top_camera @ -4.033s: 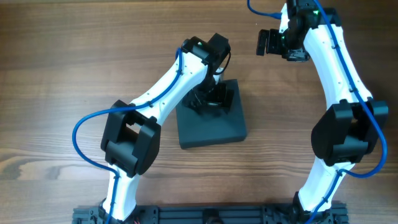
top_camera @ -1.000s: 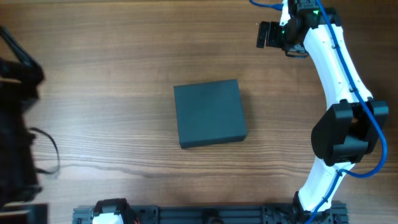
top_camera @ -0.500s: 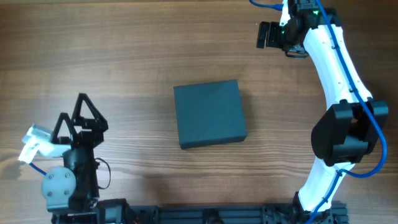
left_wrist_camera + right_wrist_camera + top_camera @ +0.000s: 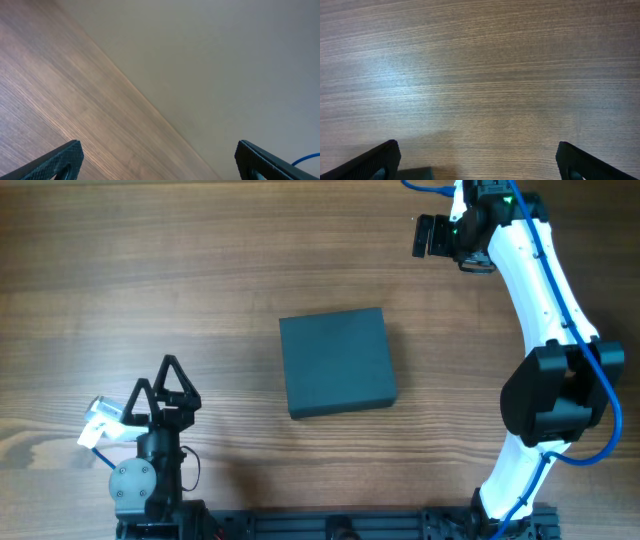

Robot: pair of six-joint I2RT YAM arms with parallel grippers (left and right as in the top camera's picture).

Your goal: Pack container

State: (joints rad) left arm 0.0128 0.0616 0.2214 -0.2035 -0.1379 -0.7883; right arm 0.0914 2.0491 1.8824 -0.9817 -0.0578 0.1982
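The container (image 4: 337, 363), a dark teal-grey box with its flat lid down, lies in the middle of the wooden table. My left gripper (image 4: 155, 376) is folded back at the near-left corner, far from the box, open and empty. In the left wrist view the left gripper (image 4: 160, 162) shows only wood and a pale wall between its wide-apart fingertips. My right gripper (image 4: 421, 237) hangs at the far right, open and empty. In the right wrist view a dark corner of the container (image 4: 415, 174) shows at the bottom edge, beside the right gripper's (image 4: 480, 162) left fingertip.
Bare wood-grain table (image 4: 150, 270) surrounds the box on all sides. The arms' dark mounting rail (image 4: 340, 525) runs along the near edge. The right arm's white links (image 4: 545, 290) stretch along the right side.
The left arm has swung from over the container back to its base at the near left and folded down. The container and the right arm have not moved.
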